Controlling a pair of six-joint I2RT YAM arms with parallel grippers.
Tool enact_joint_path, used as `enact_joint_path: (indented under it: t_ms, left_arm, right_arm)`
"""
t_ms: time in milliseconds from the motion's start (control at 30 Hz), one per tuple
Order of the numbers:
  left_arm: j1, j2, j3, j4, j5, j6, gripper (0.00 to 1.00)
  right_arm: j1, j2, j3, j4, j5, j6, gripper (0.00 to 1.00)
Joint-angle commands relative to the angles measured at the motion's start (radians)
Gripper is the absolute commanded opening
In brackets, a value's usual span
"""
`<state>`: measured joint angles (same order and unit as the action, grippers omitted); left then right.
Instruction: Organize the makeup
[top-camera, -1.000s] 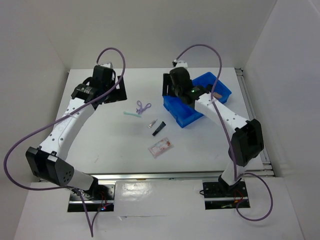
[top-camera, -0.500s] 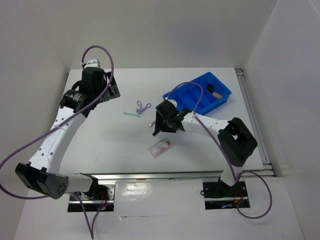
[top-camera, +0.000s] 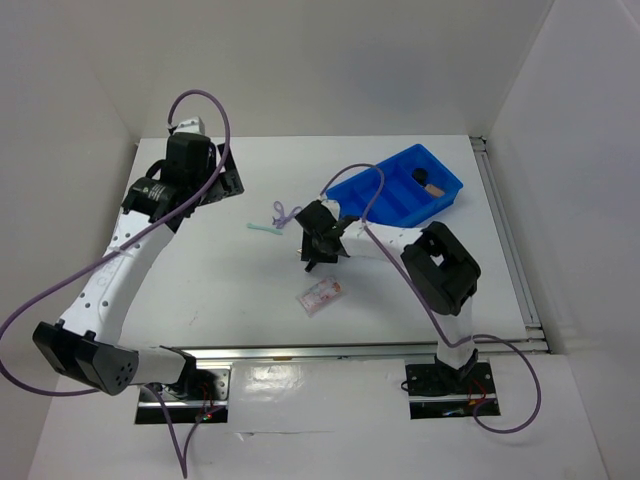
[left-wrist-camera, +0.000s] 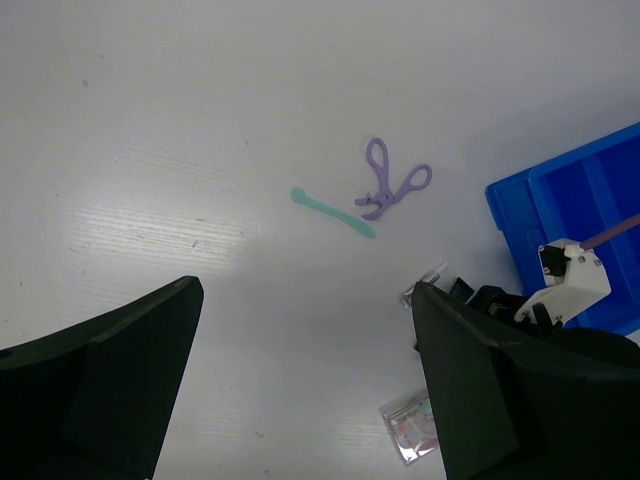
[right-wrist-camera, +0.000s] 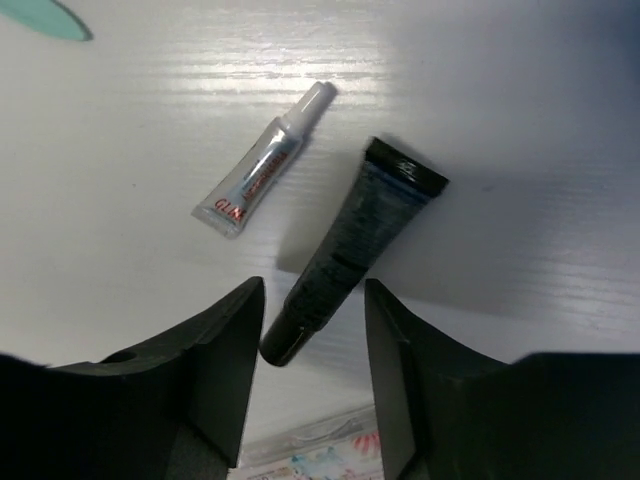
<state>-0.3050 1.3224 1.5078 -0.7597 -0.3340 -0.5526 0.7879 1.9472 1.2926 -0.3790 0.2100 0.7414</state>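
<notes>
A slim black tube (right-wrist-camera: 350, 240) lies flat on the white table, its round cap end between the fingers of my right gripper (right-wrist-camera: 312, 292). The jaws are open: the left finger is close to the cap, and a gap shows on the right. From above, the right gripper (top-camera: 318, 245) sits low over that tube. A small silver tube (right-wrist-camera: 265, 160) lies just beside it. A clear pinkish packet (top-camera: 321, 296) lies nearer the front. A mint-green stick (left-wrist-camera: 333, 212) and a purple looped piece (left-wrist-camera: 390, 185) lie together. My left gripper (left-wrist-camera: 307, 290) hangs wide open and empty, high at the back left.
The blue bin (top-camera: 385, 195) stands at the back right, behind the right gripper. One of its compartments holds a tan cylinder with a black end (top-camera: 431, 184) and a round black pot (top-camera: 418, 175). White walls close in the table on three sides.
My right arm swung from above the bin down to the black tube, and its jaws have narrowed round the cap end. The left arm shifted left early on, then held still.
</notes>
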Motion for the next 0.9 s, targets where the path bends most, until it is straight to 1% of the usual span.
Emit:
enact_joint_path:
  t_ms: [0,100,133,233,267,300,400,533,600,633,667,733,767,800,867]
  left_arm:
    - [0.004,0.001,0.042,0.011,0.016,0.011,1.00]
    - [0.004,0.001,0.031,0.011,0.016,0.011,1.00]
    - [0.004,0.001,0.031,0.011,0.016,0.011,1.00]
    - [0.004,0.001,0.031,0.011,0.016,0.011,1.00]
    - [0.004,0.001,0.031,0.011,0.016,0.011,1.00]
    - [0.004,0.001,0.031,0.011,0.016,0.011,1.00]
    - [0.004,0.001,0.031,0.011,0.016,0.011,1.00]
    - [0.004,0.001,0.031,0.011,0.016,0.011,1.00]
    - [0.004,0.001,0.022,0.011,0.016,0.011,1.00]
    - [0.004,0.001,0.022,0.011,0.016,0.011,1.00]
    - [0.004,0.001,0.022,0.011,0.026,0.011,1.00]
    - [0.004,-0.008,0.022,0.011,0.026,0.023,1.00]
    - [0.004,-0.008,0.022,0.011,0.026,0.034,1.00]
    - [0.004,-0.008,0.031,0.011,0.017,0.034,1.00]
    - [0.004,0.001,0.040,0.002,0.016,0.034,1.00]
  right_arm:
    - [0.007,0.044,0.043,0.000,0.060,-0.005,0.50]
    - [0.007,0.068,0.062,-0.011,0.080,-0.005,0.44]
    - [0.016,0.082,0.074,-0.011,0.080,-0.005,0.38]
    - [0.025,0.093,0.096,-0.037,0.115,-0.005,0.32]
    - [0.034,0.093,0.108,-0.059,0.132,-0.014,0.26]
    - [0.034,0.093,0.119,-0.060,0.143,-0.014,0.24]
    - [0.059,0.040,0.131,-0.083,0.161,-0.034,0.16]
    - [0.070,-0.066,0.140,-0.083,0.173,-0.088,0.14]
    - [0.070,-0.109,0.149,-0.029,0.183,-0.190,0.14]
    - [0.060,-0.143,0.149,-0.029,0.210,-0.233,0.14]
    - [0.050,-0.143,0.171,-0.029,0.241,-0.282,0.14]
    - [0.021,-0.165,0.212,-0.055,0.299,-0.330,0.13]
    - [-0.017,-0.165,0.212,-0.041,0.308,-0.361,0.13]
    - [-0.038,-0.180,0.203,-0.020,0.318,-0.423,0.13]
    - [-0.071,-0.194,0.191,0.043,0.328,-0.482,0.13]
